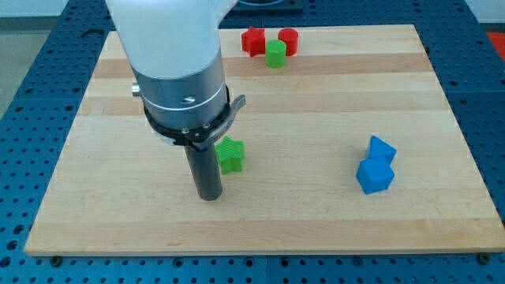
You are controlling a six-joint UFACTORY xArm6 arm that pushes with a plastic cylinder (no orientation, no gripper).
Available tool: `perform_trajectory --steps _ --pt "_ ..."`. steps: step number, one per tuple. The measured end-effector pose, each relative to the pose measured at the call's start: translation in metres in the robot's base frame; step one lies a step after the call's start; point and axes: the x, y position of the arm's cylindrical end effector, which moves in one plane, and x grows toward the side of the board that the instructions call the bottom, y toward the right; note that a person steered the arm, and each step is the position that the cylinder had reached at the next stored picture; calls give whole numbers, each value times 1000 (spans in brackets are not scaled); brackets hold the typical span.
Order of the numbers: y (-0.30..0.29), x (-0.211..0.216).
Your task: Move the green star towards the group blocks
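Camera view, single frame: wooden board [316,213] on a blue perforated bench [31,47].

Item 1: green star [230,155], left of the board's centre, lying flat.

Item 2: my tip [209,197], the lower end of a dark rod under a white and grey arm body [170,63]. It stands just beside the green star, on the view's left and slightly toward the view's bottom; whether they touch cannot be told. No jaws exist on this rod, so none are apart or together.

Item 3: group at the view's top: red star [252,41], green cylinder [274,54], red cylinder [288,39], packed close, well apart from the green star.

Item 4: two blue blocks at the view's right, a blue cube [375,175] touching a smaller blue block [381,147] above it, shape unclear.
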Motion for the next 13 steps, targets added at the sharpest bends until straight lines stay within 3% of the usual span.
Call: perform_trajectory --steps 9,11,13 --pt "6 -33" --pt "44 -33" --pt "46 -43"
